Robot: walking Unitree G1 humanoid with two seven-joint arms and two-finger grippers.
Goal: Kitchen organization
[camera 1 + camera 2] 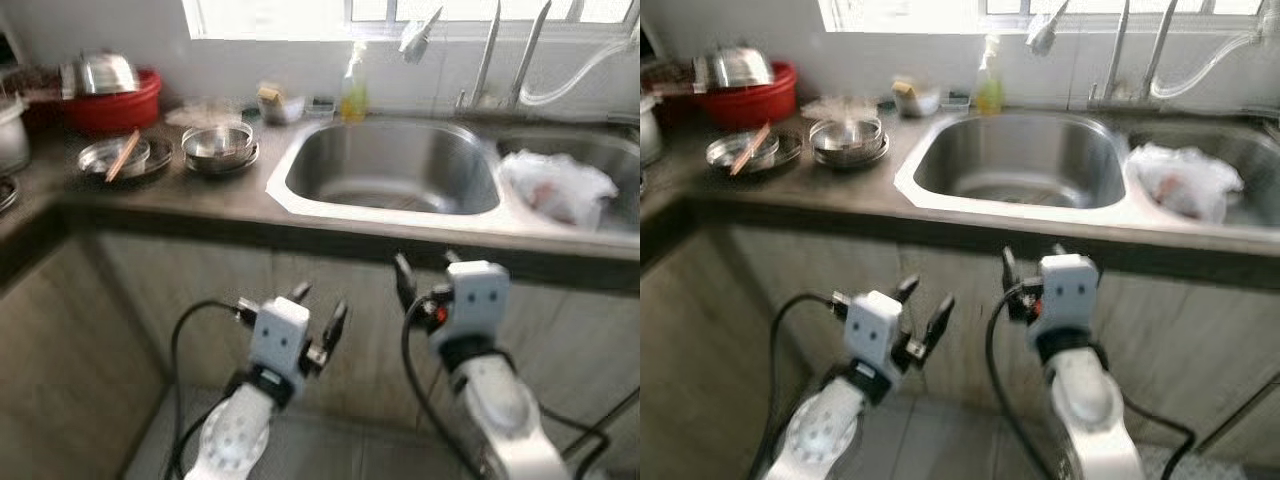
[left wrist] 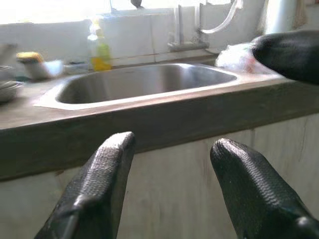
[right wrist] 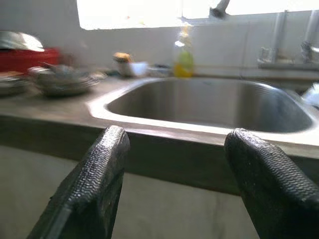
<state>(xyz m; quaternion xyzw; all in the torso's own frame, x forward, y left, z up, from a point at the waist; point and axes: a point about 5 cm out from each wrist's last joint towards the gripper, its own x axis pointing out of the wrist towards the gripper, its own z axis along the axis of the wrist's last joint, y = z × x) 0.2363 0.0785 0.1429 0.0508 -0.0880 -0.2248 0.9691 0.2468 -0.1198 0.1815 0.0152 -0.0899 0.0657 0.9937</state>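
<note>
My left gripper (image 1: 318, 308) and right gripper (image 1: 425, 268) are held in front of the counter, a little higher than its top, fingers spread wide, holding and touching nothing. Ahead of them the steel sink (image 1: 392, 170) sits sunk in the counter, stacked metal bowls (image 1: 217, 146) toward its left end.

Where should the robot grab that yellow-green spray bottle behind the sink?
Grip the spray bottle around its body, below the trigger head. It stands upright against the back wall, so come from the front, over the sink basin, fingers either side. Both grippers are held open in front of the counter.
</note>
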